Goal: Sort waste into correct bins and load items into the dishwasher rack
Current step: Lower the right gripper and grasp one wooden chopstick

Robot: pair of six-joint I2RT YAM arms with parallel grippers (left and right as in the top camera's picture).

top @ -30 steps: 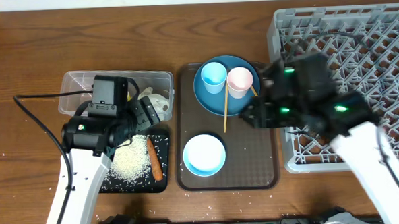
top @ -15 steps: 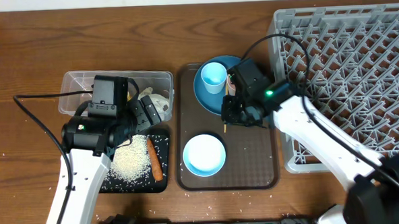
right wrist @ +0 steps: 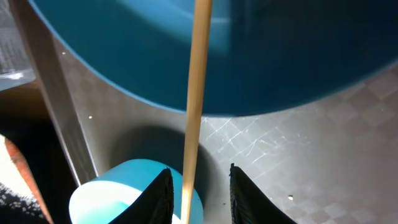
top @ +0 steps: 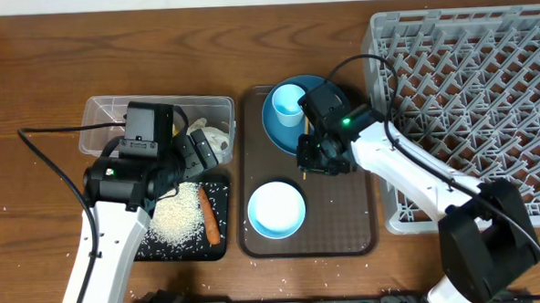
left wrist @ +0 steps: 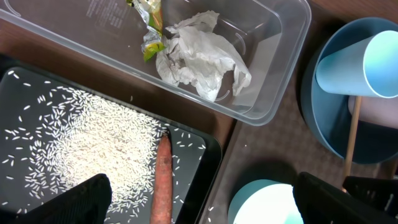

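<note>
My right gripper (top: 313,161) hangs low over the brown tray at the front edge of the dark blue plate (top: 320,87). In the right wrist view its fingers (right wrist: 163,194) straddle one wooden chopstick (right wrist: 196,93), with a gap showing on each side; the jaws are open. The pale blue bowl (right wrist: 124,196) lies to the front left of it. The light blue cup (top: 289,103) stands on the plate; the pink cup (left wrist: 375,117) is partly hidden. My left gripper (left wrist: 214,205) is open and holds nothing, above the carrot (left wrist: 163,183) and rice (left wrist: 93,143) in the black tray (left wrist: 208,152). Crumpled paper (left wrist: 199,56) and a wrapper (left wrist: 149,25) lie in the clear tub (left wrist: 277,93).
The grey dishwasher rack (top: 487,115) fills the right side, right next to the brown serving tray (top: 346,226). My right arm reaches from the rack's front corner across the tray. Stray rice grains dot the black tray at the front left.
My right arm swung left from the rack's edge down to the chopstick on the tray, and its jaws narrowed around it. The left arm stayed put, its jaws slightly wider.
</note>
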